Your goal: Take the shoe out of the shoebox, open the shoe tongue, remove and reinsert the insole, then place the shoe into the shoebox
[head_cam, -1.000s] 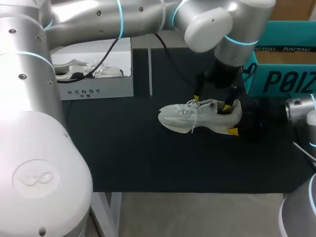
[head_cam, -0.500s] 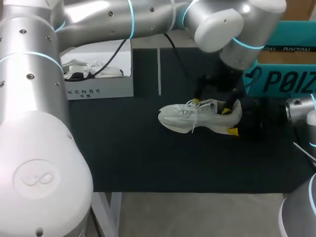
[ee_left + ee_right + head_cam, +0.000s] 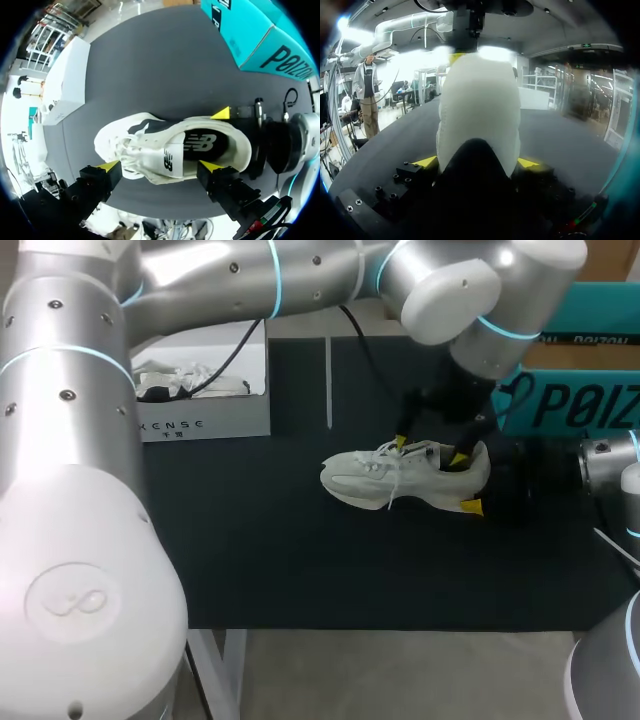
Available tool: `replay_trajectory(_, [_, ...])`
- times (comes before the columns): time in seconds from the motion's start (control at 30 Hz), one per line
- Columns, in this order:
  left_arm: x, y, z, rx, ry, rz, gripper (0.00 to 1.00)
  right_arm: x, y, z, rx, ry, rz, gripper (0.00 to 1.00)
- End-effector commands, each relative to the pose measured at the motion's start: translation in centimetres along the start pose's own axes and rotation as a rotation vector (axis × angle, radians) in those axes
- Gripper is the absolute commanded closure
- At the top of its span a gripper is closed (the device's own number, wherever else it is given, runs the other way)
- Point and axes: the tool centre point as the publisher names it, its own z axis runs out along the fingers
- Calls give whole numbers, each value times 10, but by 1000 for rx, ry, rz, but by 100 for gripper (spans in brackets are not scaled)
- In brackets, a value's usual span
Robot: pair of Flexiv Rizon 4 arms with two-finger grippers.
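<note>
Head view: shoe [image 3: 400,478] between two shoeboxes [image 3: 205,425] [image 3: 575,405]

Left arm [image 3: 200,270] jaws spread wide, right arm [image 3: 605,458] jaws clamped

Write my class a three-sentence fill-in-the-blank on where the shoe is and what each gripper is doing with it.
1. The white shoe lies on the black table, outside the white ____.
2. The right gripper holds the shoe from two sides at its ____.
3. The left gripper hangs above the shoe with its fingers ____.

Missing words: shoebox; heel; open.
</note>
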Motion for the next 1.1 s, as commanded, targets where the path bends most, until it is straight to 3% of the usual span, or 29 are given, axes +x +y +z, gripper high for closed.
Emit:
replay_trajectory(0.03, [4, 0, 5, -6, -9, -7, 0, -2, -5, 6, 2, 1, 1, 100])
replay_trajectory(0.33, [2, 1, 22, -40, -7, -39, 0, -2, -5, 6, 2, 1, 1, 100])
replay_trajectory(0.77, [-5, 3, 29, -50, -21, -73, 0, -2, -5, 6, 2, 1, 1, 100])
replay_trajectory(0.8, [-5, 4, 29, -44, -13, -75, 10, -2, -5, 6, 2, 1, 1, 100])
replay_trajectory(0.83, [-6, 4, 28, -44, -15, -70, 100, -2, -5, 6, 2, 1, 1, 100])
replay_trajectory(1.1, [-9, 1, 21, -28, -12, -60, 100, -2, -5, 6, 2, 1, 1, 100])
